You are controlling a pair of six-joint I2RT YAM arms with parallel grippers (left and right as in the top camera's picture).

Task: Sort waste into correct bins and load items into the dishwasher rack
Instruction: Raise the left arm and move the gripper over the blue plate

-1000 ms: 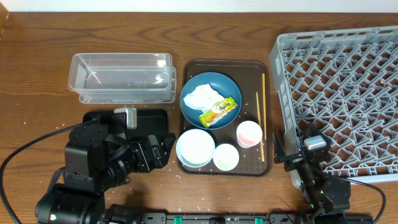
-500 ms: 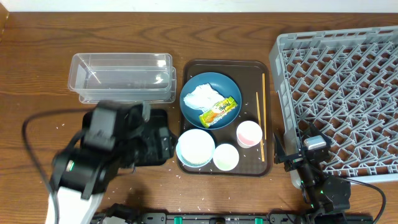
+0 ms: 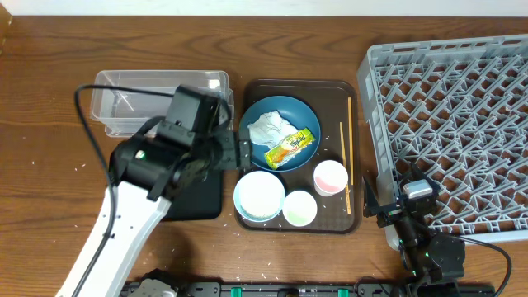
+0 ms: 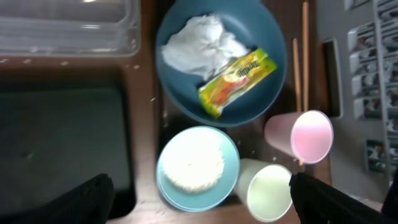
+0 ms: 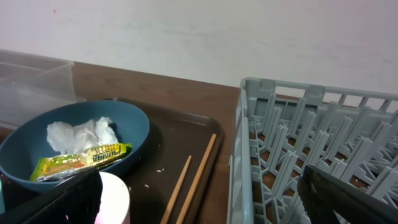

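On the brown tray, the blue plate [image 3: 280, 157] [image 4: 261, 37] holds a crumpled white tissue [image 3: 266, 128] [image 4: 199, 45] and a yellow-green wrapper [image 3: 290, 147] [image 4: 236, 81]. A white bowl [image 3: 260, 195] [image 4: 198, 167] heaped with rice sits nearer, beside a pale cup [image 3: 299, 207] and a pink-lined cup [image 3: 330, 177] [image 5: 112, 199]. Two chopsticks [image 3: 350, 124] [image 5: 196, 174] lie along the tray's right side. My left gripper [image 3: 241, 157] [image 4: 205, 205] hangs open above the tray's left edge, holding nothing. Low between the tray and the grey rack [image 3: 454, 107] [image 5: 311, 143], my right gripper [image 3: 378, 210] [image 5: 202, 205] is open and empty.
The clear tub [image 3: 157, 103] [image 4: 62, 28] stands left of the brown tray [image 3: 301, 85]. In front of it lies the black tub [image 3: 198, 198] [image 4: 62, 143], partly covered by my left arm. Loose rice grains dot the table near the black tub.
My left arm has swung up from the near-left corner, across the black tub, to the tray's left edge. The right arm has not moved.
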